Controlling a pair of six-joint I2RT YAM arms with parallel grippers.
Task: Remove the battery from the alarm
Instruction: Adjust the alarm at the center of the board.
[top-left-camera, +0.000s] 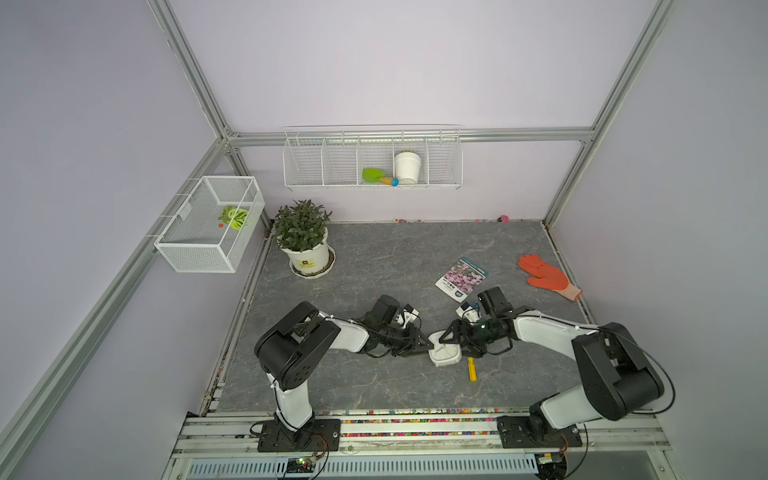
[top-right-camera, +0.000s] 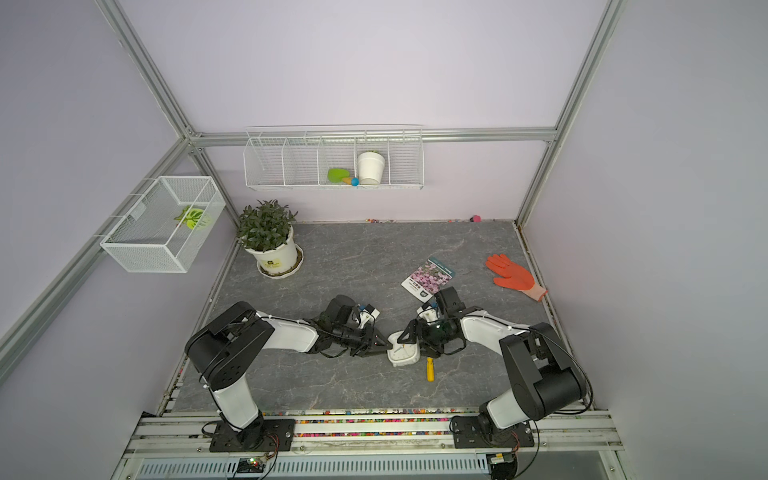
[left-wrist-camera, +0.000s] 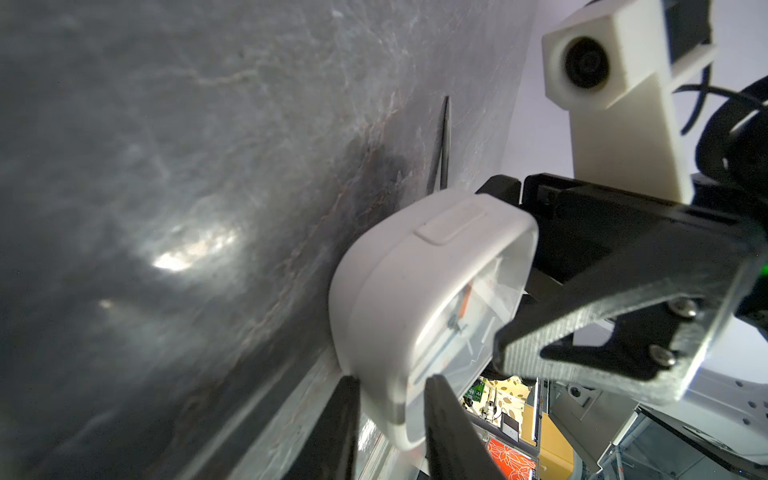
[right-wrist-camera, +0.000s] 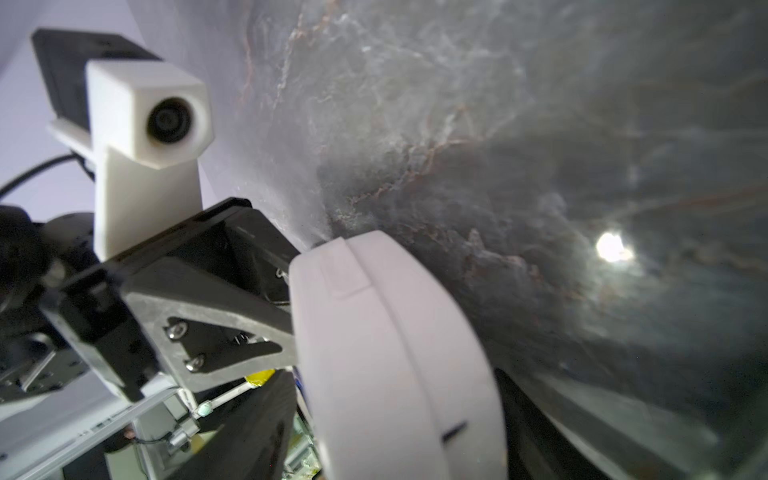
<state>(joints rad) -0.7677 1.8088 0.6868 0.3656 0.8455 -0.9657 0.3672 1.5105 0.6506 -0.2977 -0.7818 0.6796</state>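
Left gripper (top-left-camera: 430, 347) clamped on the left edge of the alarm (top-left-camera: 446, 354), one finger on the dial side, one on the back. Alarm low at the middle front of the grey table (top-left-camera: 374, 270), roughly square, dial tilted up, button edge toward the back wall. Right gripper (top-left-camera: 453, 344) spread astride the right edge, sliver of gap on the dial side. Just right, yellow screwdriver (top-left-camera: 472, 369), handle clear in both top views. Raised button (left-wrist-camera: 453, 224) visible only from the wrists; orange hand (left-wrist-camera: 465, 301) from the left wrist, plain white rim from the right

White rounded-square alarm (top-left-camera: 446, 354), dial up, orange hand, on grey tabletop (top-left-camera: 374, 270)
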